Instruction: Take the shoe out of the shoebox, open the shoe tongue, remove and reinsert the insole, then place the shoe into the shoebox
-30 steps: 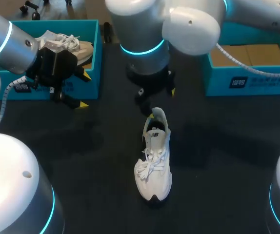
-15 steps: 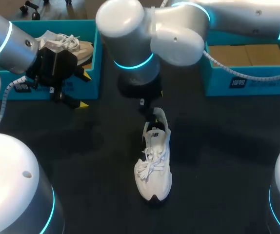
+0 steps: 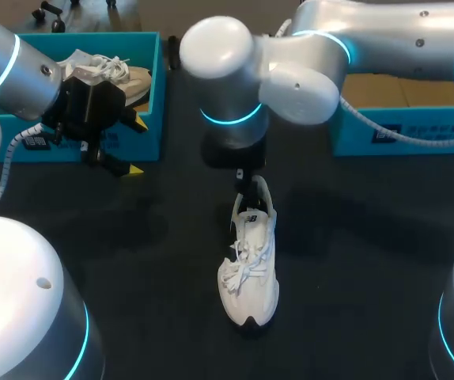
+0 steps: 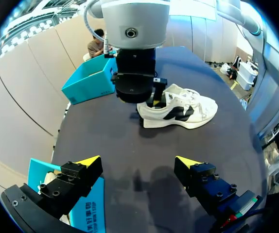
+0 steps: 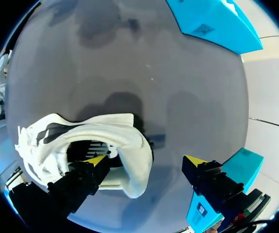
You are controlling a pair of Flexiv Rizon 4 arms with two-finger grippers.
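White lace-up sneaker [image 3: 249, 261] looks light and soft; hold its heel collar [image 5: 137, 141] at twelve o'clock, which the right gripper [image 5: 145, 160] straddles, spread wide, gripping nothing

A dark table [image 3: 132, 261] carries a white shoe [image 3: 251, 269] and two teal shoeboxes [image 3: 154, 95].

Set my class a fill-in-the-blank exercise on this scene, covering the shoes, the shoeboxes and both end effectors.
The right end effector is at the ___ end of the white shoe.
The second shoe sits in the shoebox on the robot's ___ side.
The left end effector holds nothing; its fingers are ___.
Missing words: heel; left; open.
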